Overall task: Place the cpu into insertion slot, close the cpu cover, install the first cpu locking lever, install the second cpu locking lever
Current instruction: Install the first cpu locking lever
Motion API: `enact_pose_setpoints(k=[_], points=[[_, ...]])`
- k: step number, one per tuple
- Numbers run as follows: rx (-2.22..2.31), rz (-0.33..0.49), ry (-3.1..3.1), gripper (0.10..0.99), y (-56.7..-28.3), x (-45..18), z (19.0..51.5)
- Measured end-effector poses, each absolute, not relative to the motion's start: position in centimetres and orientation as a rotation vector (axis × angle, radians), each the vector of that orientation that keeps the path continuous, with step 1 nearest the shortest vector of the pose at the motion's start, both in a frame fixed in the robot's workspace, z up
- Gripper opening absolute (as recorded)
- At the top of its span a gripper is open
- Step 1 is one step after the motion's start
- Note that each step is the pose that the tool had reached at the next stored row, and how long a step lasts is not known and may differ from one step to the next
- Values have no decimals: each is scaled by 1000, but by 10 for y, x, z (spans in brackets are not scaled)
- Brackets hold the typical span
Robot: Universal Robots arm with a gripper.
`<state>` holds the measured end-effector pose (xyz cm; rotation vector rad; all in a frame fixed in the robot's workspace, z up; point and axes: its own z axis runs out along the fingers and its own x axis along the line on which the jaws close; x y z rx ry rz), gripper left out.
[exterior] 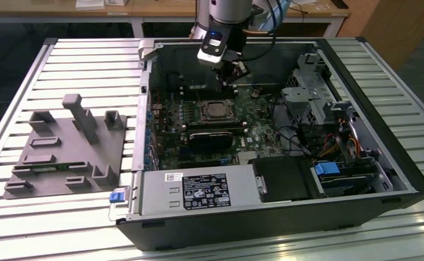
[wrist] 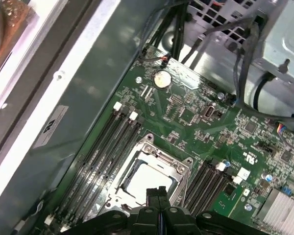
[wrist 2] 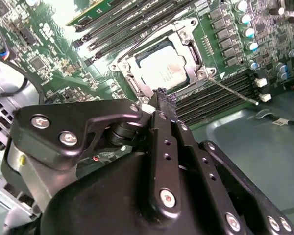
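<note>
Shows the cpu (wrist 2: 162, 68), a dull silver-grey square with a smooth matte top, lying flat in the insertion slot (wrist 2: 148, 49) on the green circuit board (wrist 2: 54, 44), with the thin silvery cpu cover (wrist 2: 190, 49) lowered around it. Finds a thin wire lever (wrist 2: 232, 90) angled out over the long black memory slots (wrist 2: 210, 95). Has the matte black gripper (wrist: 157, 190) just above the cpu, jaws pressed together on nothing.
</note>
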<state>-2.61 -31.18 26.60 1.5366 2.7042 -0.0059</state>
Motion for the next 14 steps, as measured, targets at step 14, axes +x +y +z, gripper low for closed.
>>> enact_pose_setpoints(k=[14], points=[[1315,-2,2818,106,-312,-26,266]])
